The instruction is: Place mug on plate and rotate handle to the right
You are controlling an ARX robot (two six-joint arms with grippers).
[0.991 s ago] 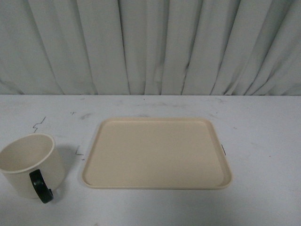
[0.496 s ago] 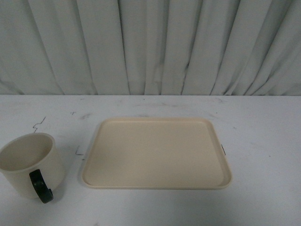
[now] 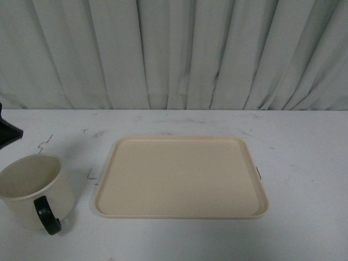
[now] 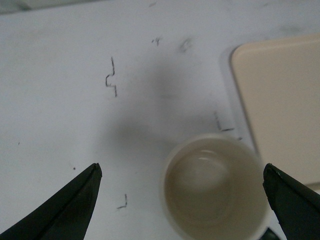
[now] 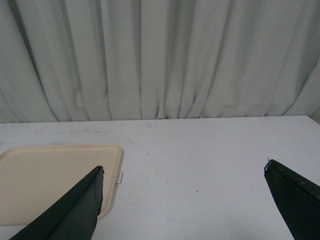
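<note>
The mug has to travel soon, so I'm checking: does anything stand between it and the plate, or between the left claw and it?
Nothing visible does. Only bare table with faint pen marks separates the mug from the plate, and the open left claw hangs over the mug with nothing between.

A beige rectangular plate (image 3: 181, 177) is seen lying flat on a white, scuffed table (image 3: 304, 157), with nothing placed on it. A cream-white mug (image 3: 33, 188) is set upright to the left of the plate, near its front left corner but apart from it; its black handle (image 3: 47, 216) is turned toward the camera. Short pen marks (image 3: 91, 175) are drawn just beside the plate's left and right edges. Further left of the plate, beyond the mug, a black part of the left arm (image 3: 7, 132) is glimpsed at the frame's edge. Behind the plate, the table is backed by a pleated pale curtain (image 3: 174, 54).
</note>
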